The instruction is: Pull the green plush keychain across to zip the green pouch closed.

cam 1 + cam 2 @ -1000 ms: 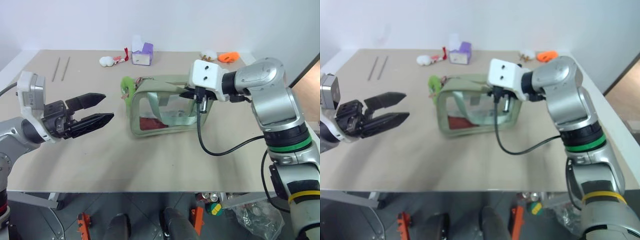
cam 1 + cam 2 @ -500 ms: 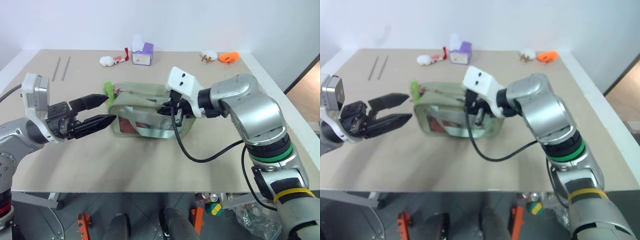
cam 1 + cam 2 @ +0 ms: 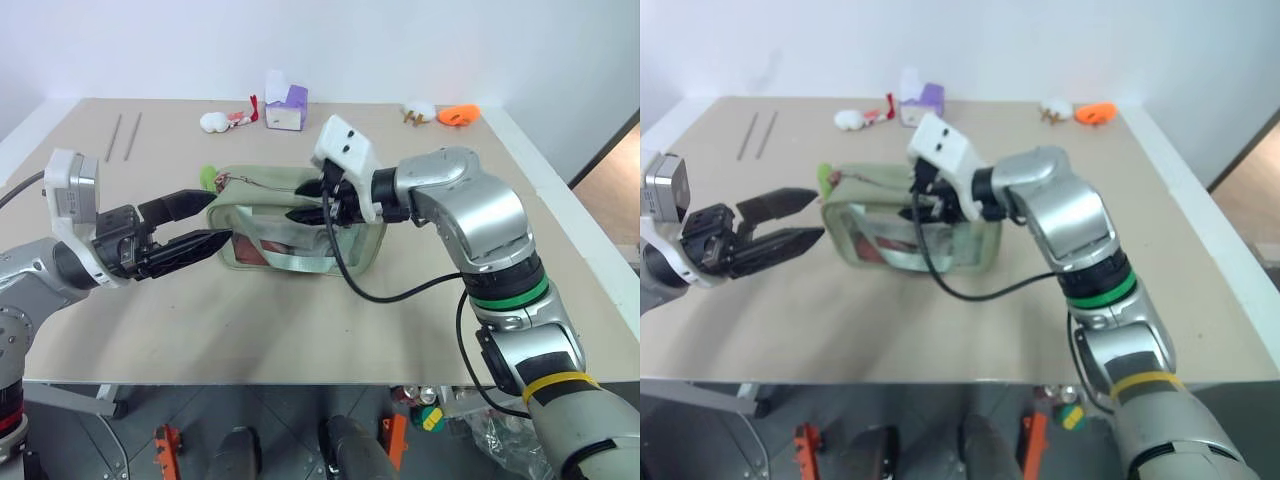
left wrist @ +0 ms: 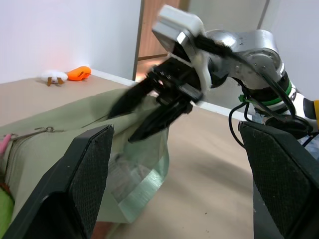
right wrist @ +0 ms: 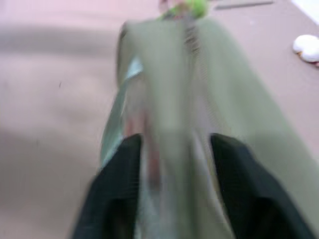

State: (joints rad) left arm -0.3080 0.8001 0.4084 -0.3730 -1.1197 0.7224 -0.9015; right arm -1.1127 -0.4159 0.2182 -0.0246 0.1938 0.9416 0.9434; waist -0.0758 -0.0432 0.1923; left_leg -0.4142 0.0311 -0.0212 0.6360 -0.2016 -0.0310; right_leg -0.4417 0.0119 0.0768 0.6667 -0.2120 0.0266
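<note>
- The beige tabletop stands against a white wall.
- The green pouch, pale sage with a clear side window, lies mid-tabletop.
- The green plush keychain sits at its left end.
- My left hand hovers released just beside that end.
- My right hand is spread apart over the pouch's top, grasping nothing.

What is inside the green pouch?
Through the clear side window of the green pouch, something red lies at the bottom, beside the webbing strap. What it is cannot be told; the fabric covers the rest.
</note>
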